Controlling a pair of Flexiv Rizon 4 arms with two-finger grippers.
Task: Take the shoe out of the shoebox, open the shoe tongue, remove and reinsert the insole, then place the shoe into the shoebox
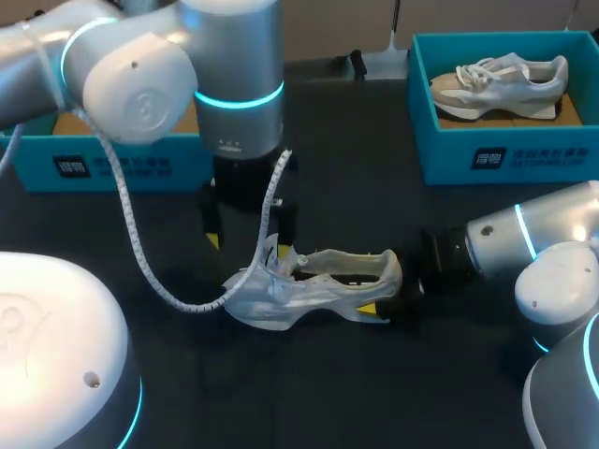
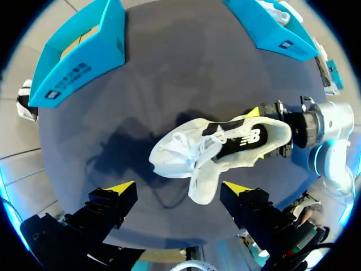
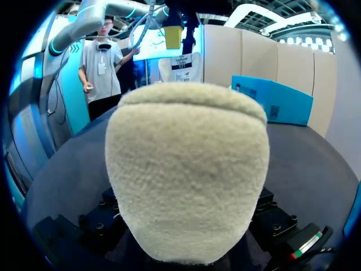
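Head view, shoe [image 1: 314, 285]: out of the box, on the worktop [image 1: 374, 393] between both arms.
Long axis: across the worktop, with the heel toward the right arm and the laced end toward the left.
Right gripper [image 2: 271, 132]: closed on the heel from two sides, in line with the shoe.
Left gripper [image 2: 179, 189]: above the laced end, fingers wide apart, empty; the tongue [image 2: 203, 183] shows between them.
Nearer for the tongue: left, I judge.
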